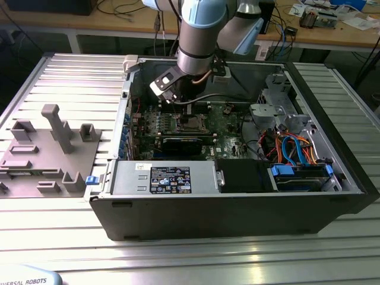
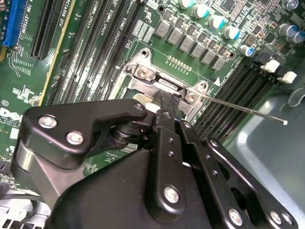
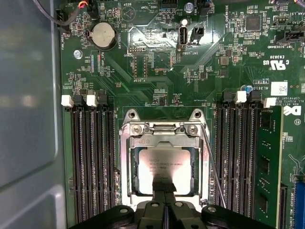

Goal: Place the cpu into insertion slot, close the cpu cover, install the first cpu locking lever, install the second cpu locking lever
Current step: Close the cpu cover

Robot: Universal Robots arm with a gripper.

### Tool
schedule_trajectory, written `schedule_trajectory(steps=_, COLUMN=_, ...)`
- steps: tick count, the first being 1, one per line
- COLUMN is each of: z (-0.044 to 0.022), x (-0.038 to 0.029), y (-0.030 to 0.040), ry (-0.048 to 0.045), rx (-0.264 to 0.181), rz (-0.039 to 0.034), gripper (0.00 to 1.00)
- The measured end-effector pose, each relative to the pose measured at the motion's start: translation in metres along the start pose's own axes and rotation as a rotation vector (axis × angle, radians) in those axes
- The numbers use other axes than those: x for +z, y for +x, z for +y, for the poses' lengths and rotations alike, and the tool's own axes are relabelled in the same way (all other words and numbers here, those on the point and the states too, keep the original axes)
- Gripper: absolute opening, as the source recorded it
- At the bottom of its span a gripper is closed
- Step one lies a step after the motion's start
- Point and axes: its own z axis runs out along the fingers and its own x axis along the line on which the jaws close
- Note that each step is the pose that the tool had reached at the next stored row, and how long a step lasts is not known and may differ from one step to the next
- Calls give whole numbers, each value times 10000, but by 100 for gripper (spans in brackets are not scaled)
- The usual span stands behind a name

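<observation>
Two steps look done: the silvery-grey square cpu sits under the thin grey metal cpu cover. The thin wire lever looks unlatched; the black end effector is pinched narrow.

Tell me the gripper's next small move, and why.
Probably shift to the unlatched locking lever and press it down: the cpu cover already lies over the cpu, with the shut gripper poised over it.
</observation>
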Motion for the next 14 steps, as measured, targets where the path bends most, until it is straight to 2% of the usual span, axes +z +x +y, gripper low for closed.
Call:
schedule_trajectory(steps=4, z=114, x=-32, y=4, ry=22, rx=-1, rz=8, gripper=11)
schedule_trajectory(steps=7, z=138, x=-101, y=6, ry=40, rx=0, rz=7, gripper=11)
schedule_trajectory(steps=14, z=195, x=-147, y=9, ry=96, rx=1, rz=34, gripper=11)
